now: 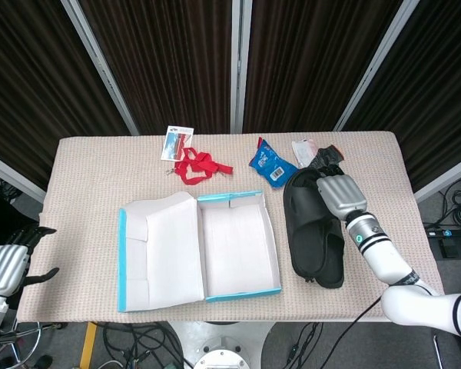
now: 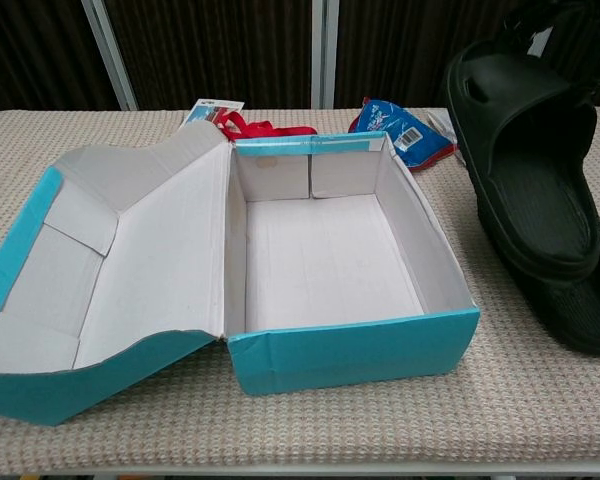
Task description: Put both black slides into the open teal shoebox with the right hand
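Note:
The open teal shoebox sits at the table's front middle, its lid flap folded out to the left and its white inside bare. Two black slides lie stacked together just right of the box. My right hand grips the top one's far end and holds it tilted up off the table. Its heel end hangs low, and whether it touches the cloth I cannot tell. The chest view does not show the right hand itself. My left hand hangs off the table's left edge, fingers apart and holding nothing.
Behind the box lie a red lanyard, a small card, a blue packet and black gloves beside a white wrapper. A beige woven cloth covers the table.

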Robot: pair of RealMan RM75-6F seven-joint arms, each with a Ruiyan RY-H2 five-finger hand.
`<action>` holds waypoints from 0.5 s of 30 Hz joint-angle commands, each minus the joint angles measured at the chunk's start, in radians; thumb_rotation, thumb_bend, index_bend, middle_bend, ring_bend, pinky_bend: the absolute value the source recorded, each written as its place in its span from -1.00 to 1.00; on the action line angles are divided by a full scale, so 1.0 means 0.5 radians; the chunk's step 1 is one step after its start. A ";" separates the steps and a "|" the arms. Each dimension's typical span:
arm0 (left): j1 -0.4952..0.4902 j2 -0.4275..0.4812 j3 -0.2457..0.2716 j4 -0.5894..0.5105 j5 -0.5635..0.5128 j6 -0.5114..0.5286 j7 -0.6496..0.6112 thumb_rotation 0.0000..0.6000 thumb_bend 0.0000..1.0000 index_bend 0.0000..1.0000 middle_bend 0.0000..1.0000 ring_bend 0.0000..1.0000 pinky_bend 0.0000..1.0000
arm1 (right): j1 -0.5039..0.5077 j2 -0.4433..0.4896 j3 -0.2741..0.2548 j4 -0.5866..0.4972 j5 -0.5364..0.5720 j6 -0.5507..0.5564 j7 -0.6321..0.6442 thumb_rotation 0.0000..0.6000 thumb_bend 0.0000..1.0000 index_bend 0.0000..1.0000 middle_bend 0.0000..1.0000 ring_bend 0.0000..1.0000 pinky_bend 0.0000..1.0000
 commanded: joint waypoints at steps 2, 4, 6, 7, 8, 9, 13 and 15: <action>0.002 0.004 -0.003 -0.010 -0.004 0.004 0.007 1.00 -0.70 -0.53 -0.53 -0.74 -0.61 | -0.114 0.055 0.129 -0.075 -0.211 0.036 0.211 1.00 -0.85 -0.14 -0.13 -0.78 -0.82; 0.004 0.009 -0.005 -0.018 -0.005 0.009 0.009 1.00 -0.70 -0.53 -0.53 -0.74 -0.61 | -0.164 0.013 0.187 -0.039 -0.339 0.039 0.345 1.00 -0.87 -0.14 -0.13 -0.78 -0.80; 0.006 0.013 -0.006 -0.023 -0.006 0.015 0.006 1.00 -0.70 -0.53 -0.53 -0.74 -0.61 | -0.214 -0.056 0.231 0.010 -0.469 0.049 0.479 1.00 -0.89 -0.14 -0.13 -0.78 -0.78; 0.007 0.015 -0.007 -0.025 -0.006 0.015 0.003 1.00 -0.71 -0.53 -0.53 -0.74 -0.61 | -0.234 -0.093 0.249 0.034 -0.523 0.057 0.536 1.00 -0.89 -0.14 -0.13 -0.78 -0.77; 0.007 0.016 -0.008 -0.025 -0.007 0.016 0.001 1.00 -0.71 -0.53 -0.53 -0.74 -0.61 | -0.251 -0.131 0.265 0.059 -0.573 0.062 0.593 1.00 -0.90 -0.14 -0.13 -0.78 -0.76; 0.007 0.017 -0.009 -0.025 -0.009 0.015 0.001 1.00 -0.71 -0.53 -0.53 -0.74 -0.61 | -0.269 -0.180 0.285 0.090 -0.626 0.058 0.668 1.00 -0.90 -0.14 -0.13 -0.78 -0.76; 0.006 0.020 -0.009 -0.023 -0.018 0.004 0.003 1.00 -0.71 -0.53 -0.53 -0.74 -0.61 | -0.286 -0.314 0.349 0.178 -0.694 -0.038 0.905 1.00 -0.90 -0.14 -0.13 -0.78 -0.73; 0.009 0.019 -0.009 -0.019 -0.024 0.002 -0.003 1.00 -0.71 -0.53 -0.53 -0.74 -0.61 | -0.281 -0.401 0.380 0.244 -0.720 -0.069 0.984 1.00 -0.90 -0.14 -0.13 -0.78 -0.72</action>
